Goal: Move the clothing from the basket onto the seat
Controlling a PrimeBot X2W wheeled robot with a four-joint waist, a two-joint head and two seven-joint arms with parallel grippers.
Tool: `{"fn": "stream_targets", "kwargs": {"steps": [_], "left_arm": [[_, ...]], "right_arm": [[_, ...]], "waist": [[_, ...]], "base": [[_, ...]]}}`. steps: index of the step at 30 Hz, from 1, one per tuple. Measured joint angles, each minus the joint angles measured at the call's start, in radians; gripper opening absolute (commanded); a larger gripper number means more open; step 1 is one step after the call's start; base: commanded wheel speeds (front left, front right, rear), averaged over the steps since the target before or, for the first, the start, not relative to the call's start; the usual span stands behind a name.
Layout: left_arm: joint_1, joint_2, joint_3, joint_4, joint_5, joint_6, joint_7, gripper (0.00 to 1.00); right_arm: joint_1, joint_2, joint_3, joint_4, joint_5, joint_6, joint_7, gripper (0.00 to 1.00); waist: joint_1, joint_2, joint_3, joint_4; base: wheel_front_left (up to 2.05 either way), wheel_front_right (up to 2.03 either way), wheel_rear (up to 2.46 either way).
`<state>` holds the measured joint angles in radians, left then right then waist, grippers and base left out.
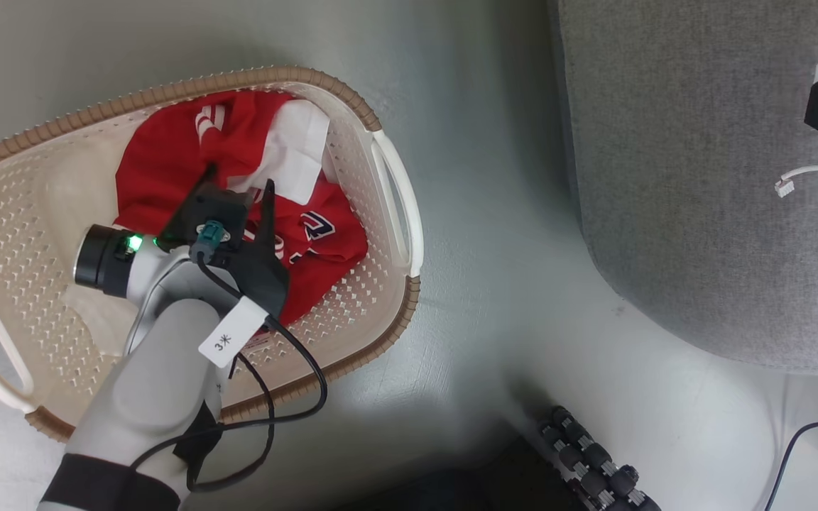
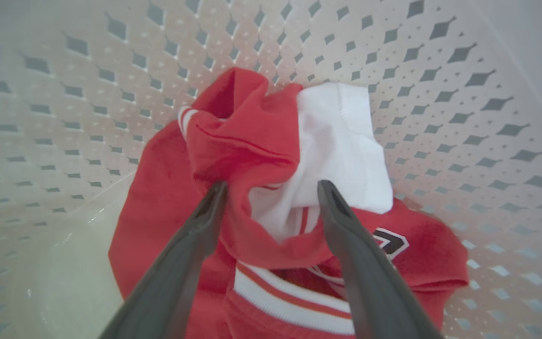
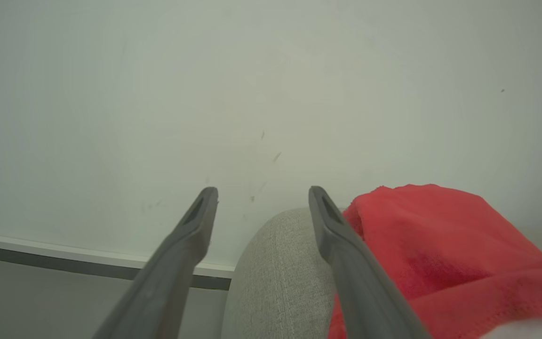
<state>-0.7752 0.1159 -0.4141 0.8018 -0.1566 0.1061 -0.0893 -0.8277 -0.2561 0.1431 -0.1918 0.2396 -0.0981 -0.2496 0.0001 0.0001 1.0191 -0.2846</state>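
A: Now, where is the clothing [image 1: 167,163] lying?
B: It is sitting crumpled in the basket [image 1: 395,206], bunching toward the far wall, with a raised fold of red and white standing up in the middle of the heap. The heap is running slantwise across the basket floor, from the far wall toward the handle on the robot's right.
A: And which arm is reaching for it?
B: The left gripper [image 1: 239,175] is hanging straight over it, jaws spread wide and holding nothing. In the left wrist view that raised fold is sitting right between the two fingertips. Whether they are touching the fabric is hard to tell.
A: So the fold is lying dead ahead?
B: Yes, along the fingers' own line, so a short push forward and a squeeze is looking like the whole of the next move.
A: What is the other arm doing?
B: The right gripper [image 3: 262,190] is hovering well away, over the rounded edge of the seat [image 1: 700,177], jaws likewise spread and empty. Another red garment [image 3: 440,245] is resting on the grey upholstery just beside one of its fingers.
A: And the seat, from the basket?
B: It is standing to the robot's right, with bare floor [image 1: 494,234] lying between them, so the lifted cloth is going to have to travel rightward.
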Motion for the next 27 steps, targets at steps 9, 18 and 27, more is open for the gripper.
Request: {"fn": "stream_targets", "kwargs": {"steps": [9, 18, 27], "left_arm": [[-0.027, -0.016, 0.026, 0.056, 0.026, 0.010, -0.027, 0.53], [-0.041, -0.035, 0.034, 0.090, 0.022, 0.017, -0.068, 0.00], [-0.032, -0.060, -0.023, 0.082, 0.017, -0.029, -0.143, 0.00]], "right_arm": [[-0.003, 0.002, 0.001, 0.010, -0.004, 0.000, -0.007, 1.00], [-0.005, 0.001, 0.004, 0.046, -0.016, 0.003, -0.007, 1.00], [0.000, -0.007, 0.021, 0.123, -0.048, 0.025, -0.008, 1.00]], "waist": [[-0.0001, 0.0000, 0.016, 0.004], [-0.0001, 0.0000, 0.016, 0.013], [-0.0001, -0.0001, -0.044, 0.046]], "base": [[0.00, 0.00, 0.00], [0.00, 0.00, 0.00], [0.00, 0.00, 0.00]]}}
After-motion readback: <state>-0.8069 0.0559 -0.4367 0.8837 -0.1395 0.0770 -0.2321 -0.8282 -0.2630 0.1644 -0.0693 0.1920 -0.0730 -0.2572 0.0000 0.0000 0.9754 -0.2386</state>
